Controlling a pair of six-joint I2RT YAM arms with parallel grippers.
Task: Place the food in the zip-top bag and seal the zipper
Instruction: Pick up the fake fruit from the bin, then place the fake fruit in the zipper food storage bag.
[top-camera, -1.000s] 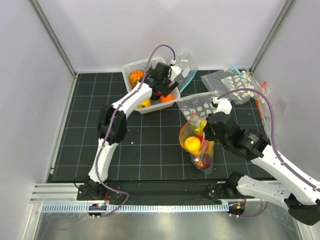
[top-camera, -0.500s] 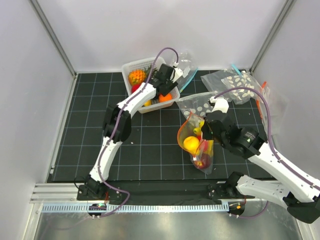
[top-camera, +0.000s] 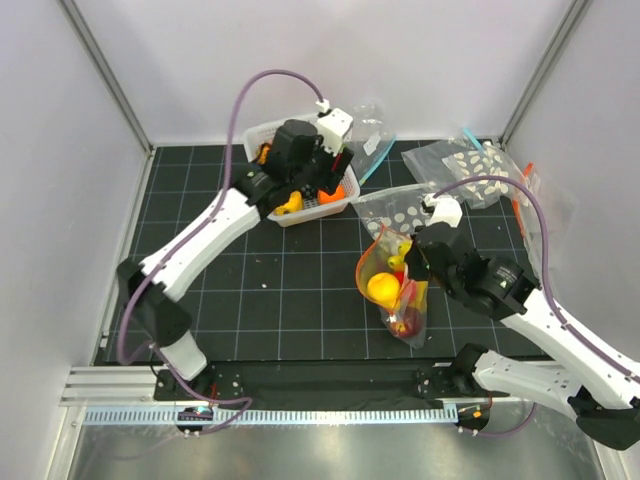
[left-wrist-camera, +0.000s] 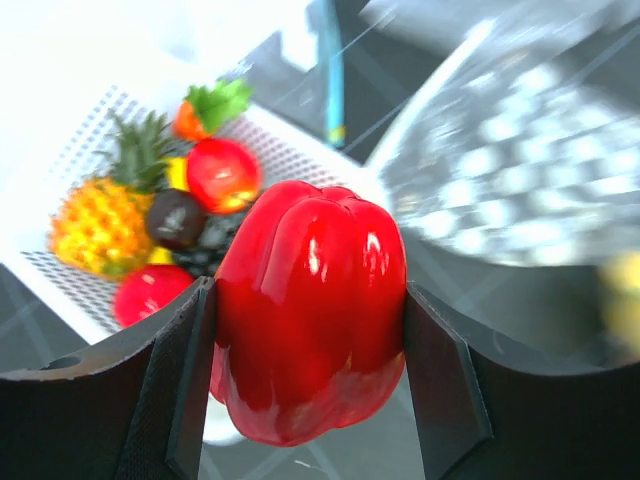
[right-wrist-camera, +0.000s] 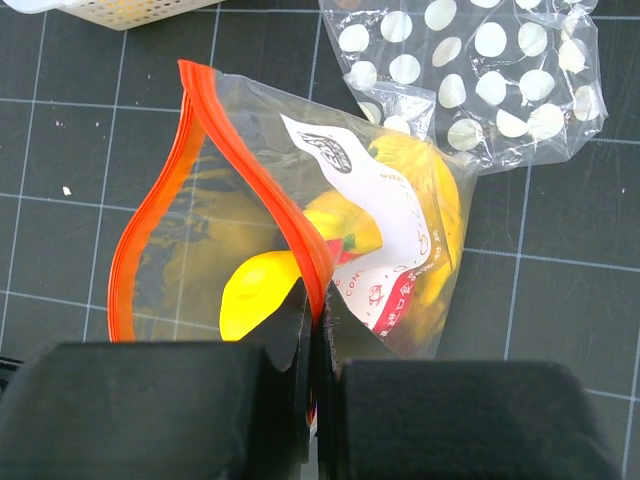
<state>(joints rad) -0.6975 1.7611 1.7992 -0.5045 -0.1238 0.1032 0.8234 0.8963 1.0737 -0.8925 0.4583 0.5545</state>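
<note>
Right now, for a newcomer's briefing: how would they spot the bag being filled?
On the black grid mat, look right of centre, where the right end effector pinches a clear bag. Its orange-red zip strip and white label distinguish it from the white-dotted bags.

Left arm and right arm: white links, black joints, black bases at 6 o'clock. A purple cable loops along each. Fingers matte black, blocky.
</note>
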